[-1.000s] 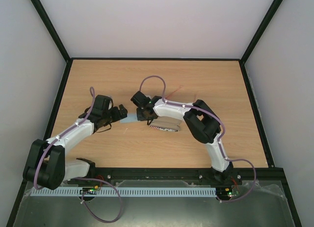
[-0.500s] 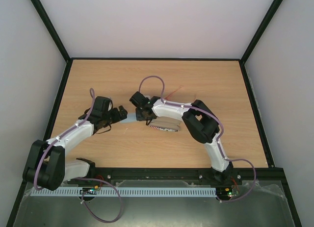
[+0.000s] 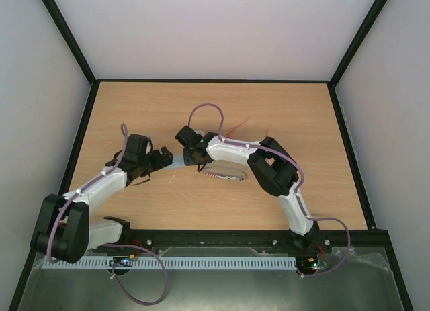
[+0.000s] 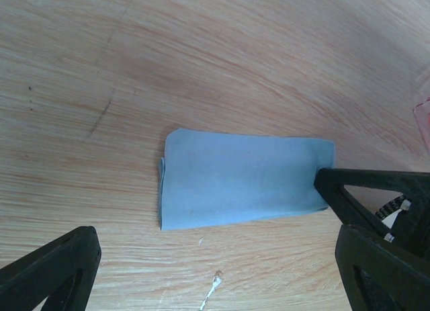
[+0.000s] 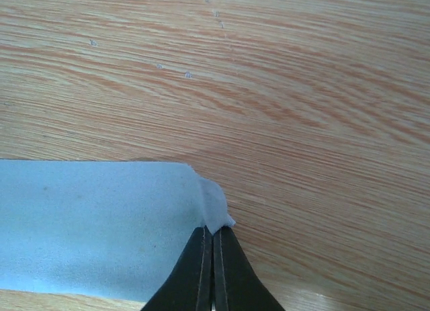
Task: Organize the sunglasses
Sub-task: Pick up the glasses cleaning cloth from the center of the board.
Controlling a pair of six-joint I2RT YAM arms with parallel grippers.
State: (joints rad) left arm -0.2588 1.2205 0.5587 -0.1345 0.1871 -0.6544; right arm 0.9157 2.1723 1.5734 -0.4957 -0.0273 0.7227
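Observation:
The sunglasses show only as thin red-orange lines on the table behind my right arm, with a reddish sliver at the right edge of the left wrist view. A light blue cloth lies folded flat between the grippers. My right gripper is shut on the cloth's corner, which is pinched up slightly; it also shows in the top view. My left gripper is open and empty just left of the cloth, its fingers spread wide.
The flag-patterned case lies on the wooden table right of the cloth, under my right forearm. A black raised rim borders the table. A small white scrap lies near the cloth.
Both grippers have shifted slightly to the left. The right one has stayed shut on the cloth corner.

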